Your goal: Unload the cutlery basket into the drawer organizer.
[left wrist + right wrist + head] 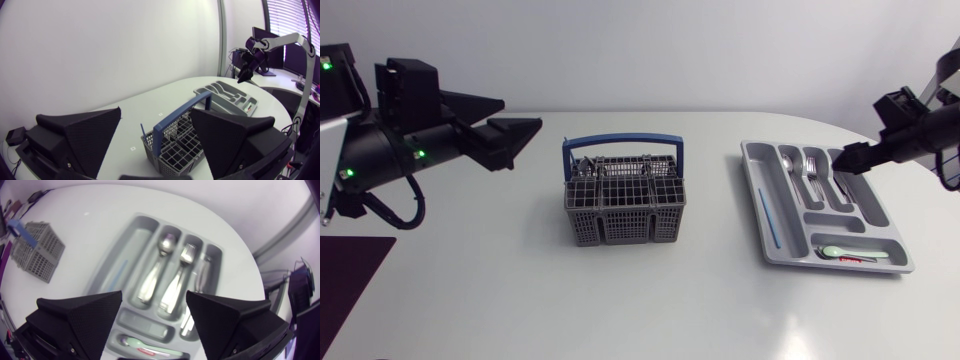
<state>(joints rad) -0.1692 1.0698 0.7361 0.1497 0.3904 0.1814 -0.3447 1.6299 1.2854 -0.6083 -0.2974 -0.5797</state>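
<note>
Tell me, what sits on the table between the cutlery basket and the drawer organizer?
Nothing. In the head view, only bare white table separates the cutlery basket from the drawer organizer.

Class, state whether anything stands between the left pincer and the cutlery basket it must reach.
Nothing visible does. The left pincer is open, off to one side of the cutlery basket, with only table between them. A blue handle arches over the basket's top.

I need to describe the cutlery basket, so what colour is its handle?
Blue. The handle shows best in the head view.
</note>
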